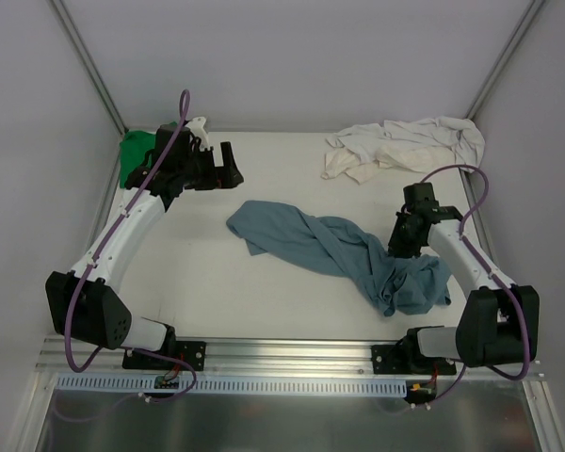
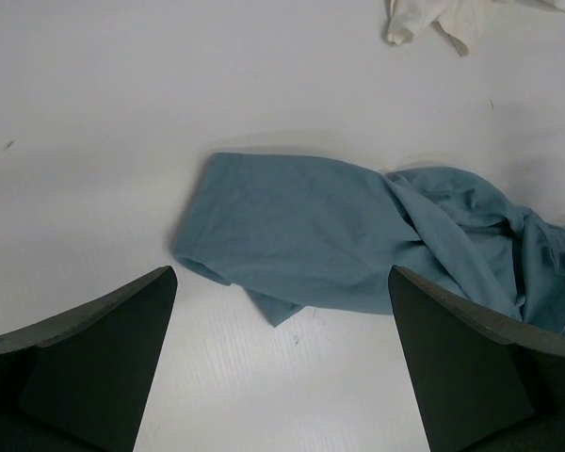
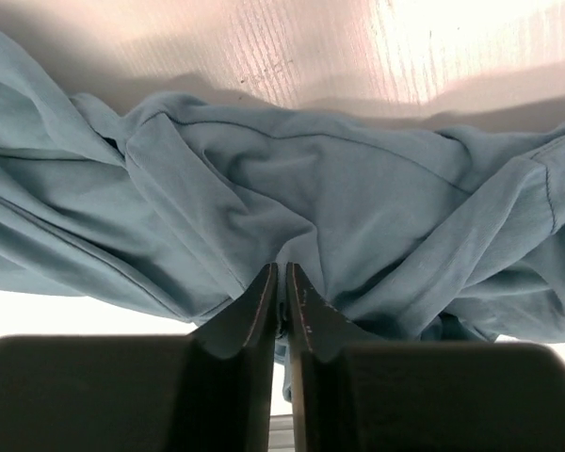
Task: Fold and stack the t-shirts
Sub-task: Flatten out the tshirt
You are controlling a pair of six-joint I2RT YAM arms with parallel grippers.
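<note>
A slate-blue t-shirt (image 1: 339, 250) lies crumpled across the middle of the table, bunched at its near right end. My right gripper (image 1: 398, 247) is down on that bunched end, its jaws pinched on a fold of the blue t-shirt (image 3: 292, 207); the right gripper (image 3: 282, 282) shows only a thin slit with cloth in it. My left gripper (image 1: 234, 171) hovers at the back left, open and empty, its fingers (image 2: 104, 348) wide apart above the blue t-shirt's (image 2: 311, 226) sleeve end. A cream t-shirt (image 1: 405, 146) lies rumpled at the back right. A green t-shirt (image 1: 134, 155) sits behind the left arm, mostly hidden.
White walls with metal corner posts close in the table on three sides. A metal rail (image 1: 282, 353) runs along the near edge by both arm bases. A corner of the cream t-shirt (image 2: 443, 19) shows at the top of the left wrist view.
</note>
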